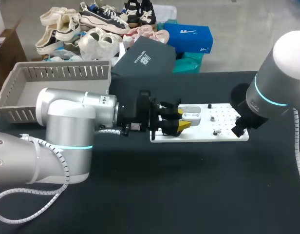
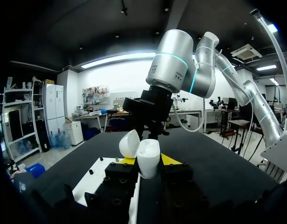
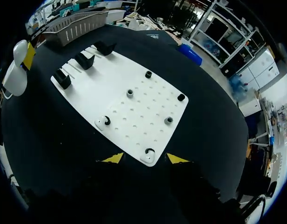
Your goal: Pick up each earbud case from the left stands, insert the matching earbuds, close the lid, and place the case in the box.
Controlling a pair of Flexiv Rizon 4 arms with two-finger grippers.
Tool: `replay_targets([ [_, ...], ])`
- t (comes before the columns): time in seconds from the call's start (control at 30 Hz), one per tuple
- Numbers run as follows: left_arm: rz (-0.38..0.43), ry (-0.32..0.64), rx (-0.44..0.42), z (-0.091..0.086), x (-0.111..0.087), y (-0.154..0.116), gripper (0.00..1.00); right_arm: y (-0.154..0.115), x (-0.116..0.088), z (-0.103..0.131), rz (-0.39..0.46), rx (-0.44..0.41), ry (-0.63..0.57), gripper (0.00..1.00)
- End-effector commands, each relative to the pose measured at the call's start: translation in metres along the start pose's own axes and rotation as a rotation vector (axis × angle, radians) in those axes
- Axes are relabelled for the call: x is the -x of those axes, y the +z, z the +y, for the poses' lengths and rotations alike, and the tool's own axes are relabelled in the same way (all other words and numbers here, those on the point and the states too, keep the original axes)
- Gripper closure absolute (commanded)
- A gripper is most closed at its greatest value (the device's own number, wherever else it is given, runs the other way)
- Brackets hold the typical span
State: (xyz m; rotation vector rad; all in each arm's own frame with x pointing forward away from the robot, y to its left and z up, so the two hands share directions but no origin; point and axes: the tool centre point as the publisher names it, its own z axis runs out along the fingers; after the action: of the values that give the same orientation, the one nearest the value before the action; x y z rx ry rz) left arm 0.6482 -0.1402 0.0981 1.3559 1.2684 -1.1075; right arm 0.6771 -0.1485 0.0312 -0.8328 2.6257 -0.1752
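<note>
Earbud case point(image 2: 148, 158) — white, lid open, probably light, slippery; left gripper point(image 2: 148, 160) is pinching its lower body — right gripper point(image 3: 146, 158) is hovering spread

Even overhead light (ceiling strips point(image 2: 118, 59) glare) softly shadows the table point(image 1: 189, 195).

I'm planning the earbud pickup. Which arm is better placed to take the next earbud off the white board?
Right. The right tool, open, hovers just over a small white earbud at the flat white board's edge. The left tool is shut on the open white earbud case.
</note>
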Motion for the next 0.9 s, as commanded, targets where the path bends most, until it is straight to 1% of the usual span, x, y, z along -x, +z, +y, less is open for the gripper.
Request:
replay_targets([
  [0.03,-0.003,0.002,0.003,-0.001,-0.001,0.000,1.00,0.006,-0.002,0.001,-0.004,-0.438,0.008,0.53],
  [0.43,-0.003,0.002,0.003,-0.001,-0.001,0.000,1.00,0.013,-0.006,-0.001,0.022,-0.436,0.014,0.53],
  [0.53,-0.003,0.002,0.003,-0.001,-0.001,0.000,1.00,0.014,-0.005,-0.001,0.024,-0.435,0.014,0.60],
  [0.6,-0.003,0.002,0.003,-0.001,-0.001,0.000,1.00,0.015,-0.005,-0.001,0.026,-0.433,0.016,0.62],
  [0.67,-0.003,0.002,0.003,-0.001,-0.001,0.000,1.00,0.016,-0.005,-0.002,0.028,-0.431,0.018,0.67],
  [0.9,-0.003,0.002,0.003,-0.001,-0.001,0.000,1.00,0.019,-0.005,-0.002,0.033,-0.421,0.024,0.67],
])
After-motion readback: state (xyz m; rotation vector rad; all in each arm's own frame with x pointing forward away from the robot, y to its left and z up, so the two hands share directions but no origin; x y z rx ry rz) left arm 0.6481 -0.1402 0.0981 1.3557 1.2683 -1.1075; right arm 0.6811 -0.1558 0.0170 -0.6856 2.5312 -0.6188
